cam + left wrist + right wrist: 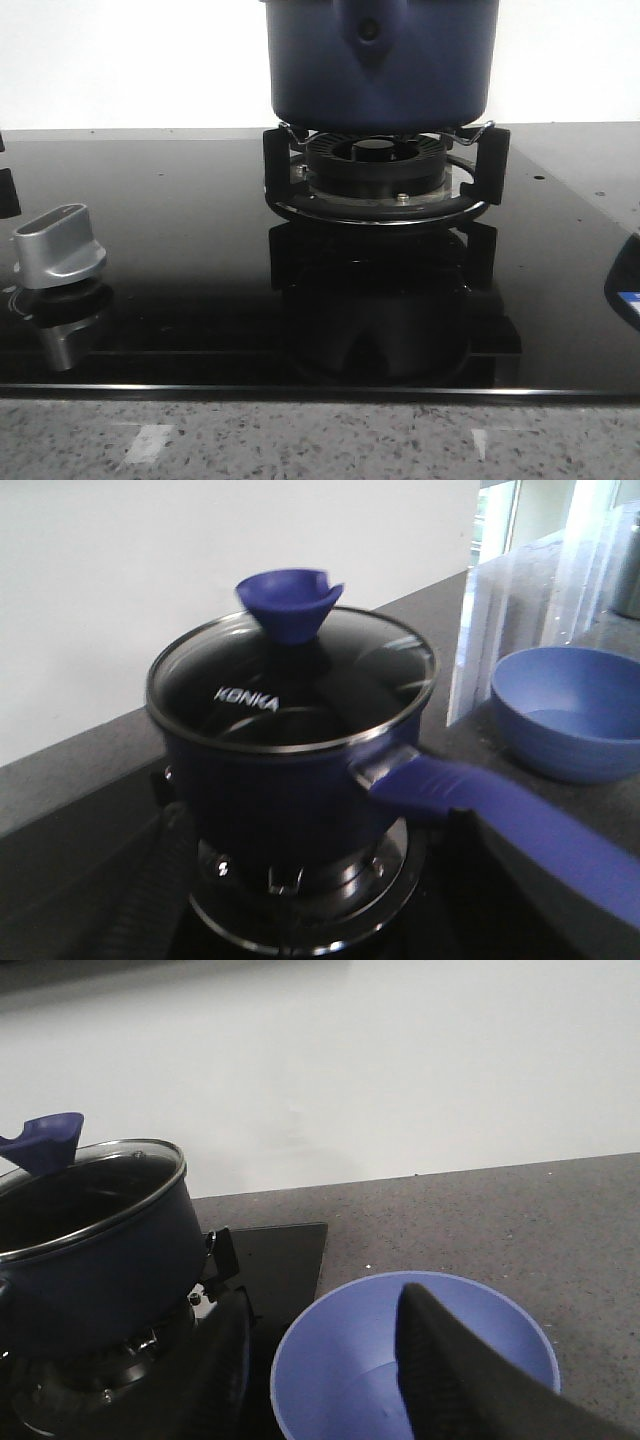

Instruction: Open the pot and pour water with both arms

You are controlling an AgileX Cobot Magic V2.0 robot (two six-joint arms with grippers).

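Observation:
The dark navy pot (380,60) sits on the gas burner (378,170). In the left wrist view the pot (270,790) wears a glass lid (290,695) with a blue cup-shaped knob (290,605), and its blue handle (510,815) points away from the wall. My left gripper (300,925) is open, low in front of the pot, one finger (130,900) on each side of the burner. My right gripper (330,1380) is open and empty above a lighter-blue bowl (340,1360), beside the pot (90,1260). Neither gripper touches anything.
The black glass stove top (180,250) carries a silver control knob (58,245) at the left. The blue bowl (570,710) stands on the grey counter (480,1210) right of the stove. A white wall runs behind. A dark object (625,290) shows at the front view's right edge.

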